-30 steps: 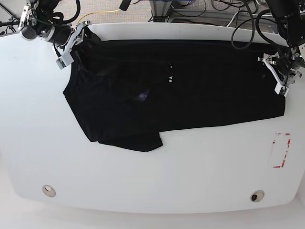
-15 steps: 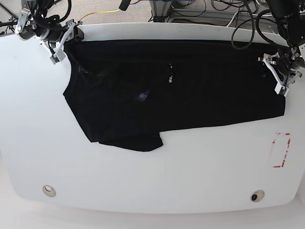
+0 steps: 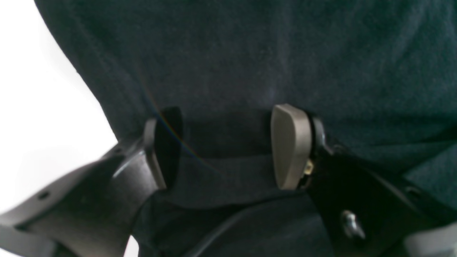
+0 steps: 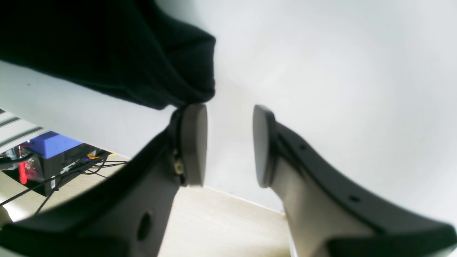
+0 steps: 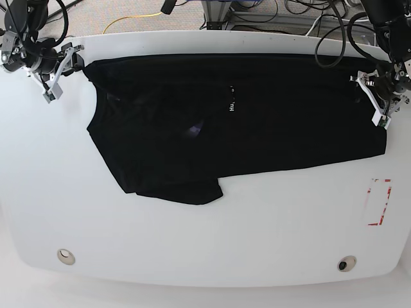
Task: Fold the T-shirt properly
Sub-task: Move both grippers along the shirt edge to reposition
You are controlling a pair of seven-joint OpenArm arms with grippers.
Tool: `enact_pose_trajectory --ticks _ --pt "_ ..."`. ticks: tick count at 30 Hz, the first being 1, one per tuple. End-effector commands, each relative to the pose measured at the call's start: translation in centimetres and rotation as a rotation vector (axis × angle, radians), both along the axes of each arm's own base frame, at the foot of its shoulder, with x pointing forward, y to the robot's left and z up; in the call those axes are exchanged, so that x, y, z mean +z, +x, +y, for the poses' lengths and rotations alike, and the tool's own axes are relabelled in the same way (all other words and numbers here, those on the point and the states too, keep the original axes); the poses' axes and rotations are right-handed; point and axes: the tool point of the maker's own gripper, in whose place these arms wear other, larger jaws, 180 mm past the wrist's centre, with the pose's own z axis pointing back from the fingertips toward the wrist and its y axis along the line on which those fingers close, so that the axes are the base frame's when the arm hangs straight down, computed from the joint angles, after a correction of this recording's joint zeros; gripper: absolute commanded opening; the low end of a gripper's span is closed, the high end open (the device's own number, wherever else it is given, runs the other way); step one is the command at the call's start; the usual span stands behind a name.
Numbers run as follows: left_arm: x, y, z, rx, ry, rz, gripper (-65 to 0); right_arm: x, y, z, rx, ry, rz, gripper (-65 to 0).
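Observation:
The black T-shirt (image 5: 257, 122) lies spread flat across the far half of the white table (image 5: 205, 237), its tiny white word (image 5: 230, 102) facing up. One sleeve sticks out at the front left. My right gripper (image 5: 64, 64) stands just left of the shirt's far-left corner. In the right wrist view it (image 4: 230, 142) is open with nothing between the pads, and the shirt's corner (image 4: 107, 46) touches the left fingertip. My left gripper (image 5: 372, 99) is at the shirt's right edge. In its wrist view it (image 3: 228, 150) stands open over flat fabric (image 3: 250, 53).
A red-marked rectangle (image 5: 379, 202) is on the table at the front right. Two round holes (image 5: 65, 256) (image 5: 347, 264) sit near the front edge. Cables (image 5: 270, 13) lie behind the table. The right wrist view shows the table's edge, floor and a blue box (image 4: 50, 142).
My right gripper has moved left along the far edge, and the shirt's far-left corner now reaches further left. The left arm has not moved.

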Motion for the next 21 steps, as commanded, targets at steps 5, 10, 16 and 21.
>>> enact_pose_trajectory --ticks 5,10,16,21 --pt "-0.3 -1.2 1.4 -0.003 0.07 0.074 -28.5 3.8 1.5 -0.3 0.016 0.003 -0.111 -45.3" --pt "-0.2 -1.0 1.3 -0.005 0.071 0.069 -28.5 6.1 2.6 3.3 0.071 0.078 -0.196 -45.3" --pt "-0.1 -0.9 1.3 -0.005 0.071 0.066 -28.5 7.0 4.6 7.4 0.077 0.152 -0.265 -45.2" --pt "-0.1 -0.8 1.3 -0.006 0.071 0.065 -28.5 6.7 7.4 10.0 0.096 0.148 -0.294 -45.0"
